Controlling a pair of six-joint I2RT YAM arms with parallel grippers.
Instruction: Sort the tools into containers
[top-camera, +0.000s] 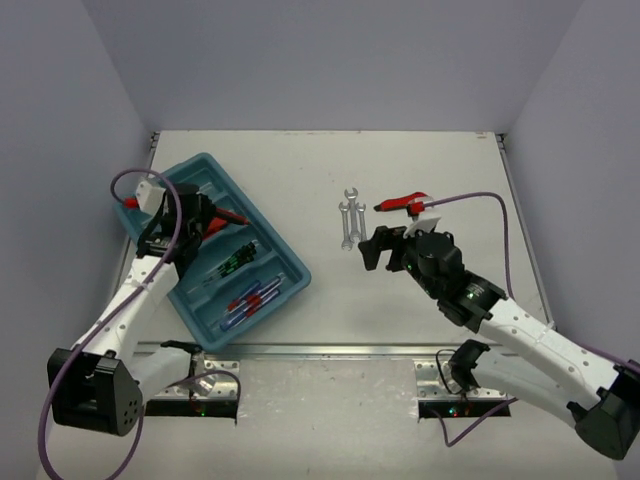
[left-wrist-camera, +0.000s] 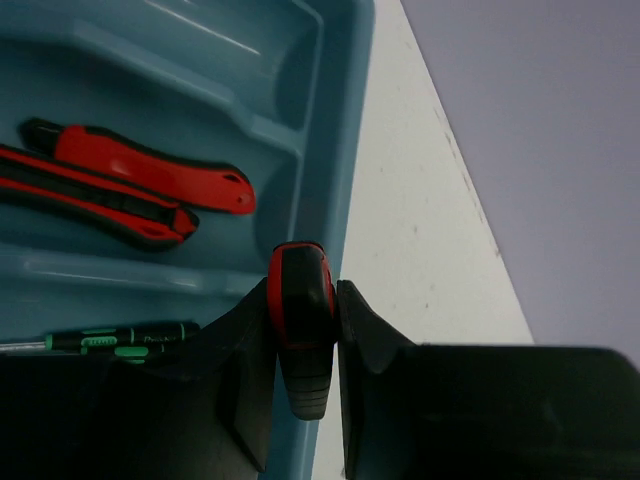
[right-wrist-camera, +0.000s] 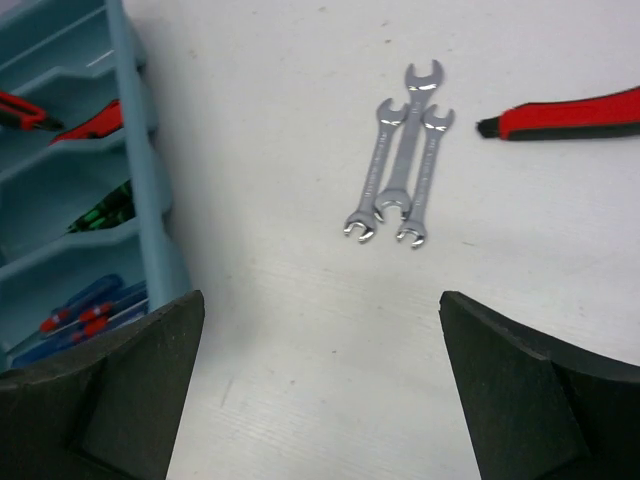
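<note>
Pale lilac walls are closing in a white table in the top view, where a teal tray is lying slantwise on the left side. The left gripper is hanging over its far half, with red handles showing just beside it. Thin green-marked screwdrivers are lying in a middle compartment and blue-and-red screwdrivers in the nearest one. Three silver wrenches are lying together on the bare table, well apart from the tray, with a red-handled tool just to their right. The right gripper is hovering close to the wrenches on their near side. From this height neither gripper's finger spacing is showing clearly.

The left wrist view is giving what the top view is hiding: the left fingers are pinching a red-and-black handle right over the tray's outer wall, while red utility knives are resting in the compartment beyond.

The right wrist view is showing the right fingers standing wide apart above bare table with nothing between them. Ahead of them the wrenches are lying side by side and touching, the red-handled tool is lying apart at the right edge, and the tray's compartments are lining the left edge
</note>
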